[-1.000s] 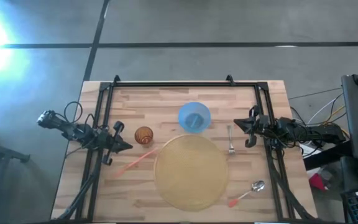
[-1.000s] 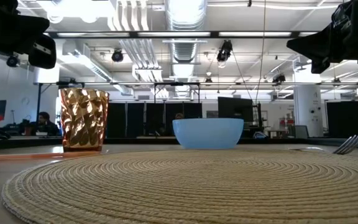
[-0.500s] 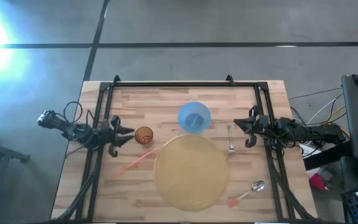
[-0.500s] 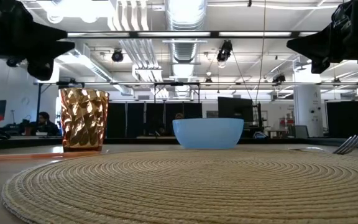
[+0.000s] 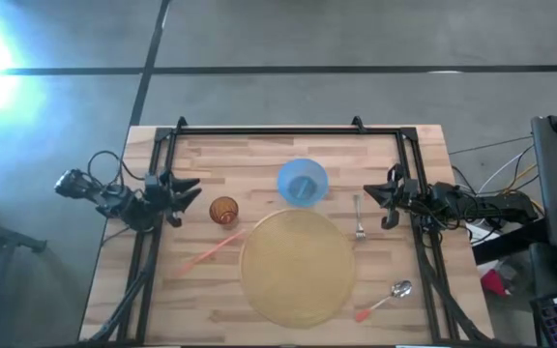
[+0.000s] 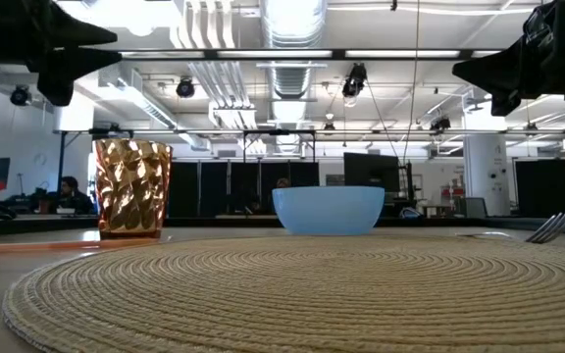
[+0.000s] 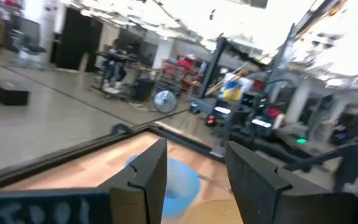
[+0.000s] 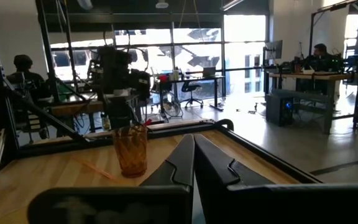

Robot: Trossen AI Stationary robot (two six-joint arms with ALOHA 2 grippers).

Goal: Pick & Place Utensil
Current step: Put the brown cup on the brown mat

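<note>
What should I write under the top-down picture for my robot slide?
Two robot arms hover at the table's sides, left gripper open, around a round mat, blue bowl, cup, fork and spoon.

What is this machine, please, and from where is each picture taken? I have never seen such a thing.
It is a robot with two dark arms at a wooden table. One picture looks straight down, one looks level along the tabletop, and two come from cameras on the wrists. The left claw is open beside the amber cup; the right claw is shut near the fork. Neither holds anything. Also lying there: a blue bowl, a round woven mat, an orange stick-like utensil and a spoon.
</note>
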